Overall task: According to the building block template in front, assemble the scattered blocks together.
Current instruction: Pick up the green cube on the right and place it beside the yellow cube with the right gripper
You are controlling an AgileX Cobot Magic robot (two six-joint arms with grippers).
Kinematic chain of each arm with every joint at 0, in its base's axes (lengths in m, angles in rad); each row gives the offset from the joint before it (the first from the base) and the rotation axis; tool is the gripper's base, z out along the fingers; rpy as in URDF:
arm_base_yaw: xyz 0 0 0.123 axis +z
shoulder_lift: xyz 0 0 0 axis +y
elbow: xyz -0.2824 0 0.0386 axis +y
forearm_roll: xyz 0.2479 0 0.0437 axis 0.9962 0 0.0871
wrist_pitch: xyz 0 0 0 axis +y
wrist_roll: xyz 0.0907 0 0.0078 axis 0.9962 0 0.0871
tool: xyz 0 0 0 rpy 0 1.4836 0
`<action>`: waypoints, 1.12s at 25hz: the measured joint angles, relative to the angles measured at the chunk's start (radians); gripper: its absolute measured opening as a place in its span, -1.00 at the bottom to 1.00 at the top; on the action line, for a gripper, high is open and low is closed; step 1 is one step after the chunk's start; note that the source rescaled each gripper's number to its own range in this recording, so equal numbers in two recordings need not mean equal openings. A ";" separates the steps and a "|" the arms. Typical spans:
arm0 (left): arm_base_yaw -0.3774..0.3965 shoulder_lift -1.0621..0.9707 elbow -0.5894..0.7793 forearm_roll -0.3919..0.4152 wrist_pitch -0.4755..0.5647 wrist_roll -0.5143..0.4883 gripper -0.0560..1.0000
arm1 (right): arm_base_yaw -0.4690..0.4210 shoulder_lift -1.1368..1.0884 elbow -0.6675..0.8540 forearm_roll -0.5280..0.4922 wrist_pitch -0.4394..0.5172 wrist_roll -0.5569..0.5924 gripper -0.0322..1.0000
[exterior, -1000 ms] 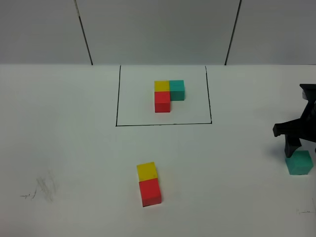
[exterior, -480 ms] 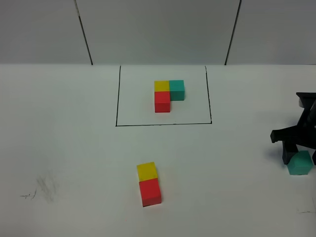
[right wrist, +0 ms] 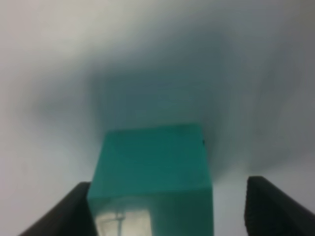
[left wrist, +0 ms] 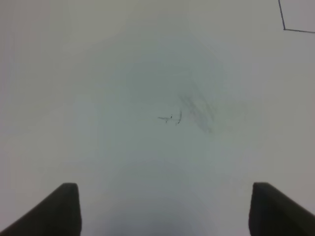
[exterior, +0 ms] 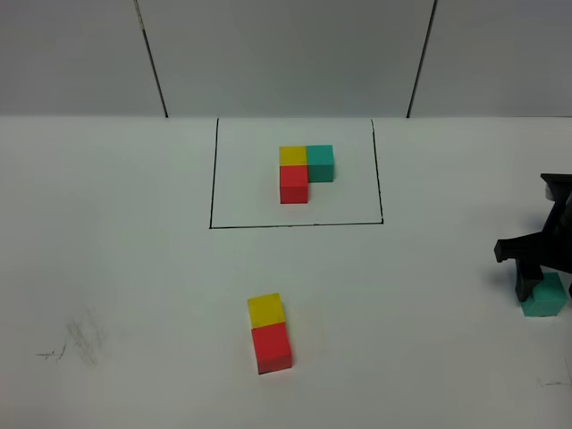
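The building block template (exterior: 304, 172) is a joined yellow, teal and red trio inside a black outline at the table's back. Of the scattered blocks, the yellow cube (exterior: 266, 309) and red cube (exterior: 272, 347) lie touching near the front middle. The teal cube (exterior: 545, 297) sits at the far right edge. My right gripper (exterior: 545, 282) stands over it, open. In the right wrist view the teal cube (right wrist: 152, 172) lies between the fingers (right wrist: 273, 206), against one and apart from the other. My left gripper (left wrist: 165, 211) is open above bare table.
A pencil scuff (exterior: 76, 344) marks the table at the front left, and the scuff (left wrist: 192, 110) also lies ahead of the left gripper. A corner of the black outline (left wrist: 290, 22) shows in the left wrist view. Grey wall panels rise behind the table.
My right gripper has come down around the teal cube and shifted slightly. The cubes and the left arm have not moved.
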 joint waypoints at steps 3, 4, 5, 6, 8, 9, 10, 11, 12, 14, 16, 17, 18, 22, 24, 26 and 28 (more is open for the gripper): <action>0.000 0.000 0.000 0.000 0.000 0.000 0.99 | -0.003 0.001 0.000 0.002 -0.004 -0.011 0.40; 0.000 0.000 0.000 0.000 0.000 0.000 0.99 | -0.004 0.001 0.000 0.004 -0.006 -0.011 0.40; 0.000 0.000 0.000 0.000 0.000 0.000 0.99 | -0.005 0.001 0.000 0.005 -0.008 -0.011 0.40; 0.000 0.000 0.000 0.000 0.000 0.000 0.99 | -0.005 0.001 0.000 0.006 -0.010 -0.017 0.40; 0.000 0.000 0.000 0.000 0.000 0.000 0.99 | -0.006 0.001 0.000 0.012 -0.014 -0.022 0.40; 0.000 0.000 0.000 0.000 0.000 0.000 0.99 | -0.006 0.001 0.000 0.015 -0.015 -0.025 0.40; 0.000 0.000 0.000 0.000 0.000 0.000 0.99 | -0.006 0.001 0.000 0.019 -0.015 -0.030 0.40; 0.000 0.000 0.000 0.000 0.000 0.000 0.99 | -0.006 0.001 0.000 0.024 -0.015 -0.032 0.40; 0.000 0.000 0.000 0.000 0.000 0.000 0.99 | -0.006 0.001 0.000 0.030 -0.015 -0.033 0.40; 0.000 0.000 0.000 0.000 0.000 0.000 0.99 | -0.006 0.002 0.000 0.034 -0.015 -0.037 0.40; 0.000 0.000 0.000 0.000 0.000 0.000 0.99 | -0.006 0.004 0.000 0.039 -0.015 -0.040 0.40; 0.000 0.000 0.000 0.000 0.000 0.000 0.99 | -0.006 0.008 0.000 0.042 -0.014 -0.041 0.40; 0.000 0.000 0.000 0.000 0.000 0.000 0.99 | -0.006 0.014 0.000 0.043 -0.014 -0.041 0.40; 0.000 0.000 0.000 0.000 0.000 0.000 0.99 | -0.006 0.036 0.000 0.055 -0.014 -0.048 0.40; 0.000 0.000 0.000 0.000 0.000 0.000 0.99 | -0.006 0.038 0.000 0.058 -0.015 -0.051 0.40; 0.000 0.000 0.000 0.000 0.000 0.000 0.99 | -0.006 0.039 0.000 0.060 -0.016 -0.053 0.40; 0.000 0.000 0.000 0.000 0.000 0.000 0.99 | -0.006 0.039 0.000 0.060 -0.017 -0.055 0.38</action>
